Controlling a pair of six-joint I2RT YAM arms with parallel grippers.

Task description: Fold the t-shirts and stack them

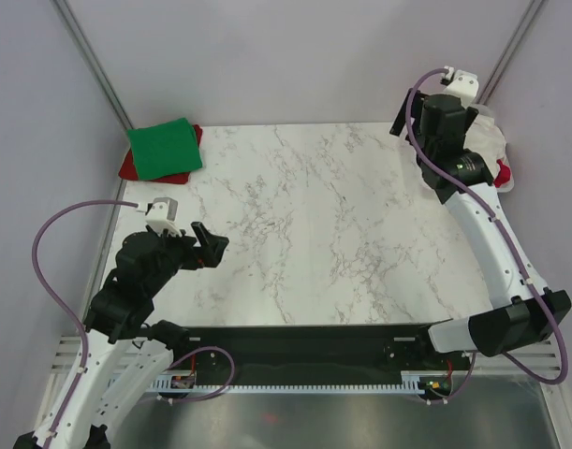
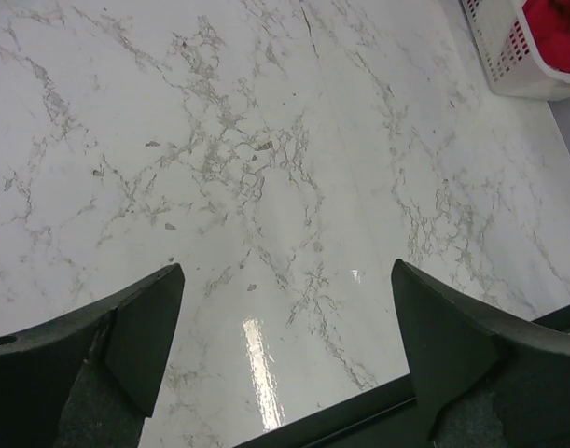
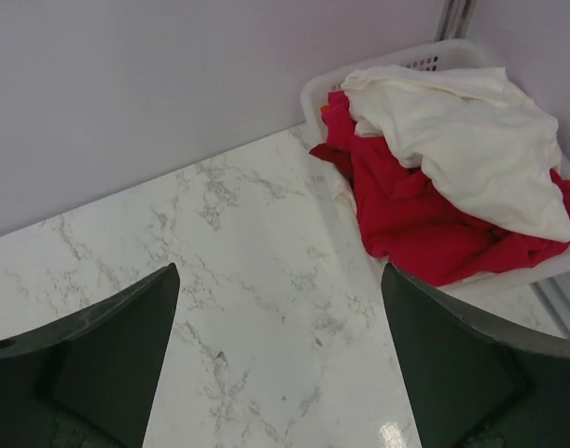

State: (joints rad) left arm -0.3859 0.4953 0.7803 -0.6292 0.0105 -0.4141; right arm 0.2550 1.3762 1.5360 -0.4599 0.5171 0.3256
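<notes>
Top view: a marble desk [image 1: 314, 215] is seen from above. A folded green t-shirt [image 1: 164, 148] is laid on a folded red t-shirt [image 1: 125, 169], well beyond the left jaws and slightly to their left. The left jaws are held apart over bare desk. The right jaws are spread to either side of their own wrist, which is stretched over the laundry basket [image 1: 496, 140], where white cloth is glimpsed.

Left wrist view: both jaws are shown spread wide, with only veined marble between them. The white slatted basket [image 2: 508, 56] is seen far ahead and to the right, with red cloth [image 2: 557, 28] inside. Nothing is held.

Right wrist view: the jaws are shown parted and nothing is gripped. The basket [image 3: 396, 61] lies ahead of the right-hand jaw. A crumpled white t-shirt [image 3: 462, 140] is heaped on a rumpled crimson t-shirt [image 3: 424, 224], and a sliver of orange cloth [image 3: 323, 111] is glimpsed at the rim.

Several mishaps are judged likely. Because the white shirt is draped directly over the crimson one, two layers could be pinched together and both lifted out. Cloth is hung over the near rim, so the light basket could be dragged or tipped when a shirt is pulled. A loosely gripped fold could also be dropped short of the bare desk.
</notes>
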